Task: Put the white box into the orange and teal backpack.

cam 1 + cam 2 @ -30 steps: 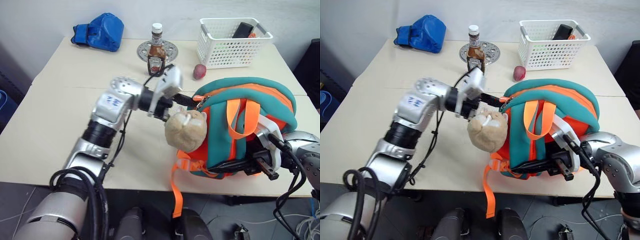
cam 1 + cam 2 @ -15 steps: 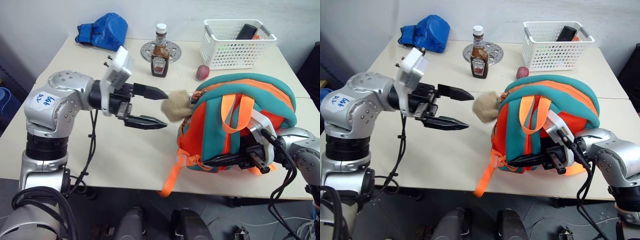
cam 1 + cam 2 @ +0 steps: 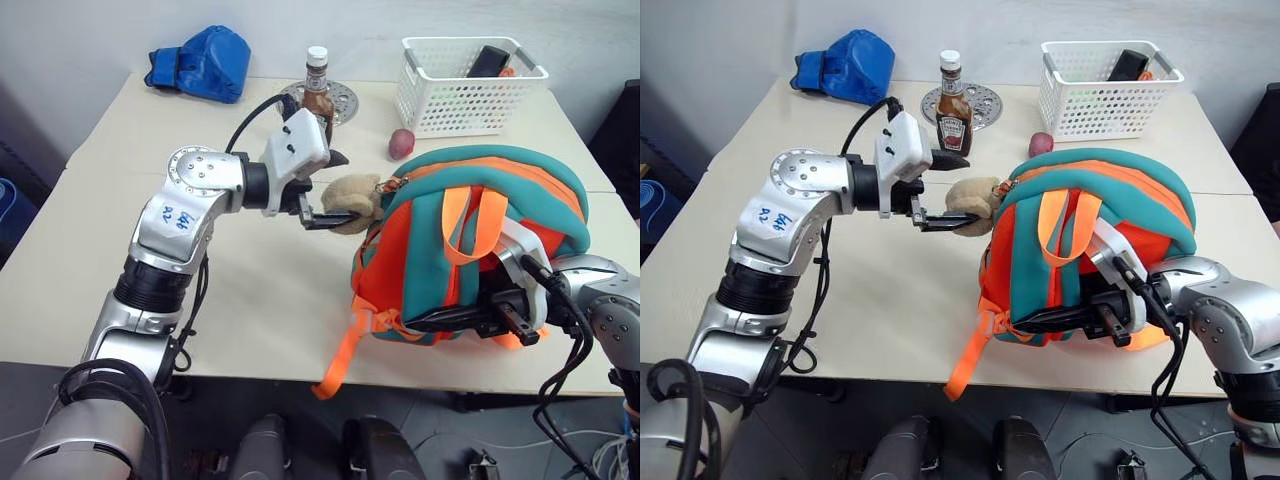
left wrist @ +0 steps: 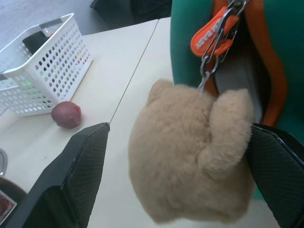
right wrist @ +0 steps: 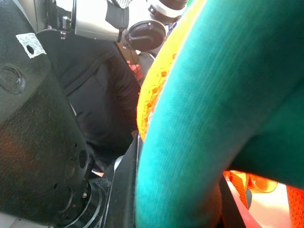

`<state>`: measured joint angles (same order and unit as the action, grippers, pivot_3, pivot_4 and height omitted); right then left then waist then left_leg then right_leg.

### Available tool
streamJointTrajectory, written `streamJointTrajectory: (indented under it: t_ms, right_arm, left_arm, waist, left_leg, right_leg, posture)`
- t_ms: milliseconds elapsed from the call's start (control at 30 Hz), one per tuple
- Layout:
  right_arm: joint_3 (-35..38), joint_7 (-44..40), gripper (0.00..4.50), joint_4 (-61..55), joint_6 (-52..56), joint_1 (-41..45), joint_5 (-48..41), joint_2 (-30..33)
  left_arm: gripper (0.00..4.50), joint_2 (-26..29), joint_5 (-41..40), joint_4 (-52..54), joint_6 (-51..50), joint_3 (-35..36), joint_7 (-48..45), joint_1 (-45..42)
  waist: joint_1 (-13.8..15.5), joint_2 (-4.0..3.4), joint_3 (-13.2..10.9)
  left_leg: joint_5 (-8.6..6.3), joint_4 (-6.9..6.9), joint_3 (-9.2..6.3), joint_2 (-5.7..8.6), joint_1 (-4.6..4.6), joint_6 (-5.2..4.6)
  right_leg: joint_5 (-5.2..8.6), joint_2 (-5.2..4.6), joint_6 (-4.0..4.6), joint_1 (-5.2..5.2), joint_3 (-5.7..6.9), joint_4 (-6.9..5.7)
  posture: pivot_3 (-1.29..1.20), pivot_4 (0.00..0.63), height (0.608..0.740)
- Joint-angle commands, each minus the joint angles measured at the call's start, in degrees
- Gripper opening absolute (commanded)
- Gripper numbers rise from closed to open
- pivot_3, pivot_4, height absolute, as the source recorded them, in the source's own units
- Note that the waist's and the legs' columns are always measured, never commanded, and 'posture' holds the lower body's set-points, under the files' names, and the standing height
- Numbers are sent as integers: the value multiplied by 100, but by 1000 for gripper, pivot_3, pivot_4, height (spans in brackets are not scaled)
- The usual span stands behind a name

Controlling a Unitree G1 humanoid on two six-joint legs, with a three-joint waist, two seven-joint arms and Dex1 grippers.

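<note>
Left hand [image 3: 338, 188] spread wide, one black finger above and one below the tan plush charm [image 4: 190, 156], straddling it without a clear squeeze. Charm hanging by a small metal clip and an orange tag [image 4: 213, 37] from the left upper corner of the orange and teal backpack [image 3: 520, 190].

Backpack standing upright near the front edge of the pale bench [image 3: 250, 290], orange webbing straps facing the robot, one strap trailing over the bench edge below it.

Right hand [image 3: 450, 320] low at the backpack's front right, fingers closed tight and pinching the fabric at its lower edge, a teal band lying right across them in the right wrist view.

Where the white box lies: cannot tell.

Behind the backpack, a small reddish round fruit [image 3: 401, 143] just beyond its top. Farther back, a white perforated basket [image 3: 470, 90] holding a dark object. To the left of that, a ketchup bottle [image 3: 316, 85] standing upright beside a round perforated metal disc [image 3: 343, 100]. Well to the backpack's far left, a blue fabric bundle [image 3: 200, 65] at the bench's back corner.
</note>
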<state>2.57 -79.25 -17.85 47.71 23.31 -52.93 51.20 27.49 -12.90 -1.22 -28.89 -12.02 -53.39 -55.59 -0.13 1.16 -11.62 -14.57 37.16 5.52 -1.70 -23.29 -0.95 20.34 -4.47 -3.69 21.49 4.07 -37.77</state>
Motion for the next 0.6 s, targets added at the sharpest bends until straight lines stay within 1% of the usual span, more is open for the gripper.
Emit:
streamJointTrajectory:
  t_ms: [33,133,233,267,333,433,567,600]
  right_arm:
    - [28,18,0,-175,17,-36,-98,-33]
    - [26,28,0,-190,-12,-52,-91,-39]
    - [40,43,0,-198,-27,-69,-100,-46]
    - [50,55,0,-211,-31,-90,-110,-53]
    - [78,84,0,-249,-33,-148,-146,-70]
    - [110,146,0,-313,-60,-257,-170,-98]
    - [167,250,0,-377,-58,-351,-226,-151]
    - [183,277,0,-391,-59,-374,-239,-159]
  left_arm:
    - [4476,-73,-108,125,-218,-17,-64,61]
    - [4476,-137,-133,52,-417,-2,-56,45]
    - [4476,-71,-102,-75,-417,41,-171,-66]
    - [4090,20,-60,-152,-368,62,-246,-152]
    - [3585,194,-3,-293,-276,100,-398,-300]
    - [2649,461,-51,-382,-220,127,-699,-413]
    - [1605,793,-70,-429,-165,169,-1052,-475]
    - [1373,974,-33,-445,-101,153,-1234,-476]
  waist:
    - [-8,0,0]
    - [-5,0,0]
    - [-4,0,0]
    - [-4,0,0]
    - [-13,0,0]
    - [-14,0,0]
    - [-12,0,0]
    - [-15,0,0]
  left_leg:
    - [0,-1,0,0,0,0]
    - [1,-2,-1,-1,1,1]
    - [1,-2,-1,0,1,1]
    - [1,-2,-1,-1,0,1]
    - [1,-3,0,-1,1,1]
    - [1,-7,0,-1,1,2]
    - [1,-5,0,-1,1,2]
    - [1,-4,-1,-2,1,3]
  right_leg:
    - [0,0,0,0,0,0]
    - [0,1,0,1,1,-2]
    - [0,1,0,0,1,-1]
    - [0,1,0,0,1,-1]
    - [0,2,0,2,1,-1]
    - [0,2,0,2,1,1]
    - [0,1,0,2,1,0]
    - [0,2,0,2,1,0]
  posture:
    - [0,150,740]
    - [0,150,740]
    - [0,150,740]
    - [0,150,740]
    - [0,150,740]
    - [0,150,740]
    - [0,150,740]
    - [0,150,740]
